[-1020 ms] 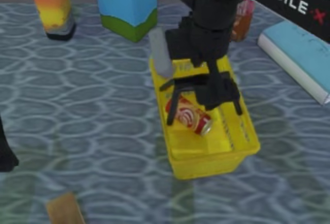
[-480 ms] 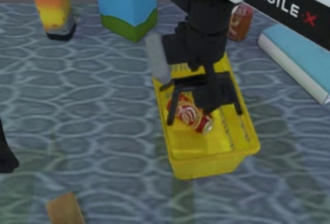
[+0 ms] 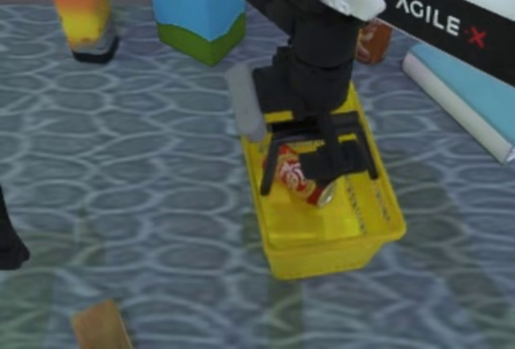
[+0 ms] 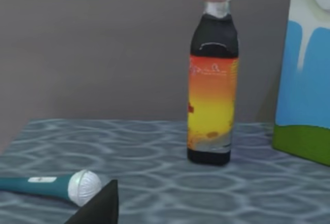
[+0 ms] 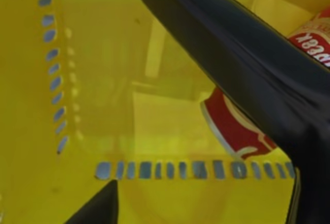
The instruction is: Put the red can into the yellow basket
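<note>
Since the earlier frames your right gripper [image 3: 318, 174] had moved a little toward the table's near edge, and the can [image 3: 299, 178] had shifted a little to the right where it lay on its side on the basket [image 3: 378, 240] floor, in the half nearer the far wall. In the right wrist view the can [image 5: 242, 131] lay clear of the near finger [image 5: 232, 53], with bare yellow floor between them, so the jaws looked open and held nothing. By that, the placing itself seemed done and the step in hand was the withdrawal. To do it well you needed to lift straight up before swinging away, since the black handles [image 3: 322, 128] crossed just beside the gripper and could snag a finger and drag the basket. You also had no call to close the jaws until they were above the rim.

Your left arm [image 3: 10, 240] sat parked at the table's left edge; its fingers could not be judged. The table [image 3: 145, 188] wore a grey-blue patterned cloth. Along the far edge stood a sauce bottle [image 3: 80, 7] and a blue carton [image 3: 197, 3], with a second can [image 3: 372, 39] beyond the basket and a blue book [image 3: 467, 96] toward the right edge. A wooden block [image 3: 100, 325] lay at the near edge, and a microphone [image 4: 56, 185] showed in the left wrist view.
</note>
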Robot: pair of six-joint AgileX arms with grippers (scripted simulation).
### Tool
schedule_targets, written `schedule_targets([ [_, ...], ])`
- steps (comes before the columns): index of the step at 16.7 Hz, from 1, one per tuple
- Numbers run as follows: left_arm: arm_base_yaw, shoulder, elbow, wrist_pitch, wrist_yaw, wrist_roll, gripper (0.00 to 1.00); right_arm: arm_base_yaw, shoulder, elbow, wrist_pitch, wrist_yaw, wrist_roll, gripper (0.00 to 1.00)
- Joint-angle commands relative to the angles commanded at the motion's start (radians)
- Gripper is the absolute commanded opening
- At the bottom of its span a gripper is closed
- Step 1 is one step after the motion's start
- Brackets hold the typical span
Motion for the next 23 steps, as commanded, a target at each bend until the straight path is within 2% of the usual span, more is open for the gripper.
schedule_targets([
  [13,0.000,0.000,0.000,0.000,0.000,0.000,1.00,0.000,0.000,0.000,0.000,0.000,0.000,0.02],
  [23,0.000,0.000,0.000,0.000,0.000,0.000,1.00,0.000,0.000,0.000,0.000,0.000,0.000,0.00],
])
